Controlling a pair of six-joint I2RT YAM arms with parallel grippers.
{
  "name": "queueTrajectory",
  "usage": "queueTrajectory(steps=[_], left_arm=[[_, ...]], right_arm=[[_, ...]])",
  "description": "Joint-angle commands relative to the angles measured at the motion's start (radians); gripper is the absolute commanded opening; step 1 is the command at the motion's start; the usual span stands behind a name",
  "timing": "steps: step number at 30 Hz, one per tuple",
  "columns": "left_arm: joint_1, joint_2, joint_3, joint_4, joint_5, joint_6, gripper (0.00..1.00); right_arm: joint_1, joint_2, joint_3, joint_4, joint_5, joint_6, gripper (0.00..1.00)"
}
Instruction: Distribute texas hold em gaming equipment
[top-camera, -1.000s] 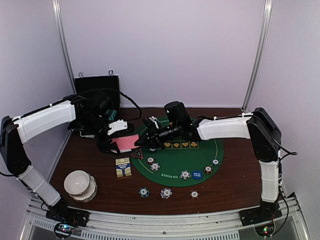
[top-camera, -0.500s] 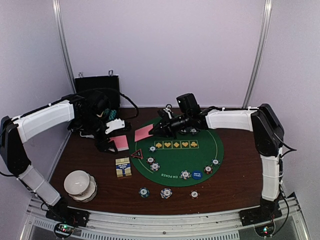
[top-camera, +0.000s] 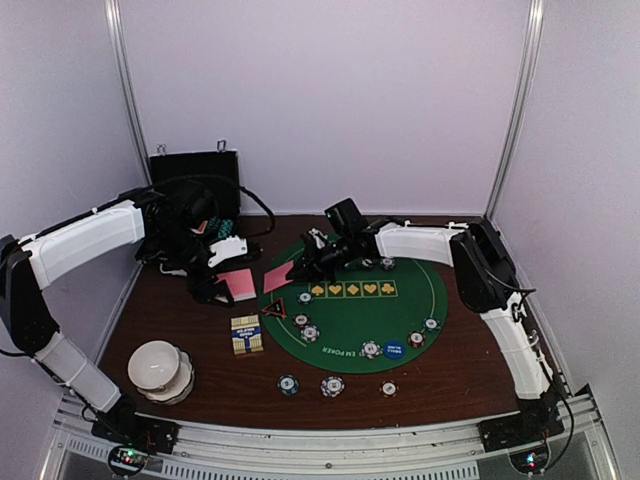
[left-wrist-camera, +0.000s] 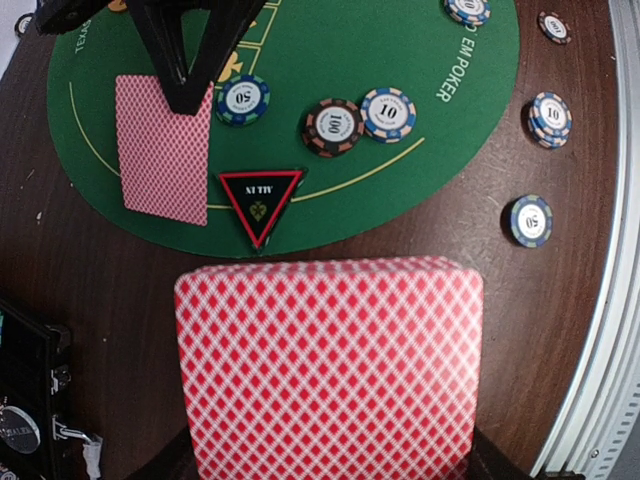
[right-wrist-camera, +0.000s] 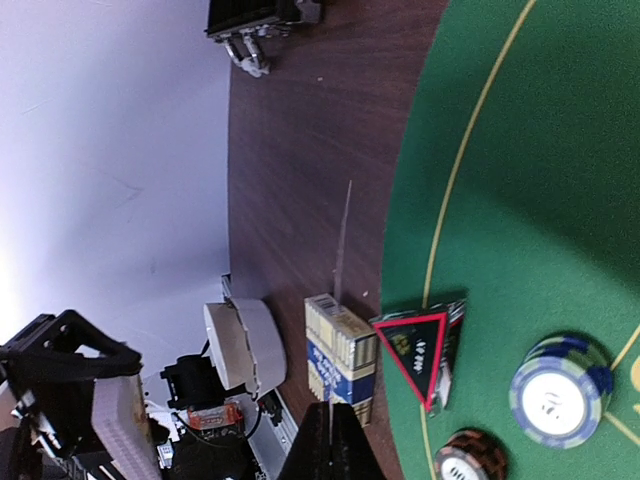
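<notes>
My left gripper is shut on a deck of pink-backed playing cards, which fills the lower left wrist view and hides the jaws. My right gripper is shut on a single card, held low and flat over the left edge of the green mat. In the right wrist view this card shows edge-on, as a thin line above the fingers. The red-black triangle marker lies just below the card. Striped chips and a blue button lie on the mat.
A blue and yellow card box stands left of the mat. The white domed bowl stack sits at the front left and the black case at the back left. Three chips lie on the wood near the front edge.
My right gripper drew one card away from the deck, lifted it to the right, then brought it down at the mat's left edge. The left arm and deck barely moved.
</notes>
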Motion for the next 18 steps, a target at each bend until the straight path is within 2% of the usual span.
queueTrajectory(steps=[1, 4, 8, 11, 15, 16, 18], left_arm=[[0.006, -0.025, -0.003, 0.010, 0.027, -0.005, 0.00], [0.006, -0.022, 0.000, 0.010, 0.034, -0.006, 0.00], [0.006, -0.021, 0.001, 0.008, 0.036, -0.006, 0.00], [0.006, -0.020, 0.000, 0.007, 0.036, -0.006, 0.00], [0.006, -0.016, 0.002, 0.007, 0.046, -0.010, 0.00], [0.007, -0.015, 0.004, 0.007, 0.047, -0.009, 0.00], [0.006, -0.012, 0.008, 0.007, 0.051, -0.012, 0.00]], right_arm=[[0.005, 0.064, 0.108, -0.103, 0.075, -0.055, 0.00], [0.008, 0.103, 0.166, -0.157, 0.099, -0.084, 0.03], [0.011, 0.114, 0.193, -0.213, 0.126, -0.120, 0.17], [0.012, 0.088, 0.191, -0.262, 0.161, -0.160, 0.36], [0.011, 0.034, 0.181, -0.312, 0.210, -0.213, 0.55], [0.011, 0.022, 0.182, -0.328, 0.223, -0.224, 0.66], [0.010, -0.002, 0.184, -0.361, 0.246, -0.249, 0.78]])
